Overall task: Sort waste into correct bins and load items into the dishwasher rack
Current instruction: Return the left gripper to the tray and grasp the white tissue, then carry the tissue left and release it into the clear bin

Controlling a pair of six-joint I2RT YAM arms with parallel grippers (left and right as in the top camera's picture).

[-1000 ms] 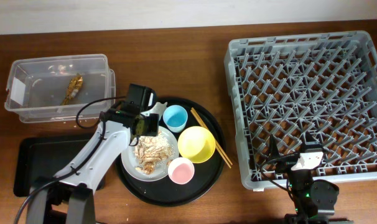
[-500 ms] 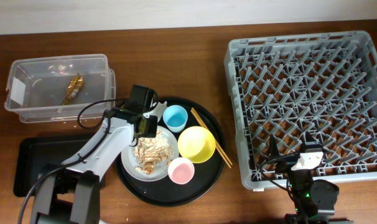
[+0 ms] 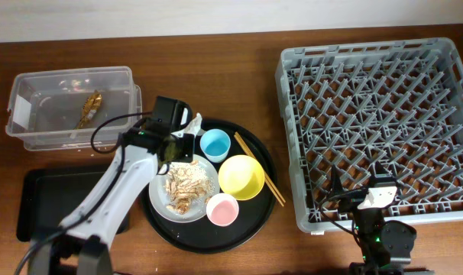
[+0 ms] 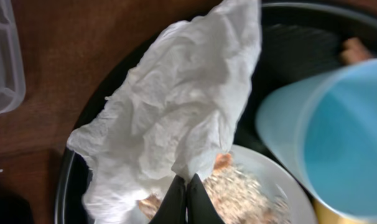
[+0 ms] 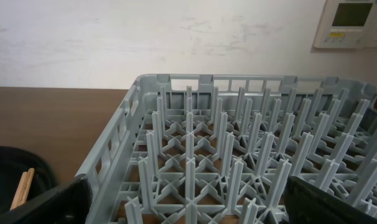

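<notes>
My left gripper [image 4: 187, 188] is shut on a fold of a crumpled white paper napkin [image 4: 176, 106], which hangs over the left rim of the round black tray. From overhead the napkin [image 3: 193, 124] shows beside the left gripper [image 3: 178, 145], just above the white plate [image 3: 157, 196] that holds food scraps [image 3: 184, 183]. The blue cup [image 3: 215, 142], yellow bowl [image 3: 241, 176], pink cup [image 3: 222, 208] and chopsticks [image 3: 260, 169] lie on the same tray. A gold wrapper [image 3: 88, 109] lies in the clear tub [image 3: 71, 75]. My right gripper [image 5: 188, 208] stands open at the near edge of the dishwasher rack [image 3: 377, 122].
The round black tray [image 3: 208, 233] sits at the table's middle. A shallow black rectangular tray [image 3: 48, 202] lies at the front left, partly under my left arm. The rack [image 5: 238, 124] fills the right wrist view, with a wall behind it.
My left gripper has closed on the napkin and risen slightly, pulling the napkin with it. The right arm has not moved.
</notes>
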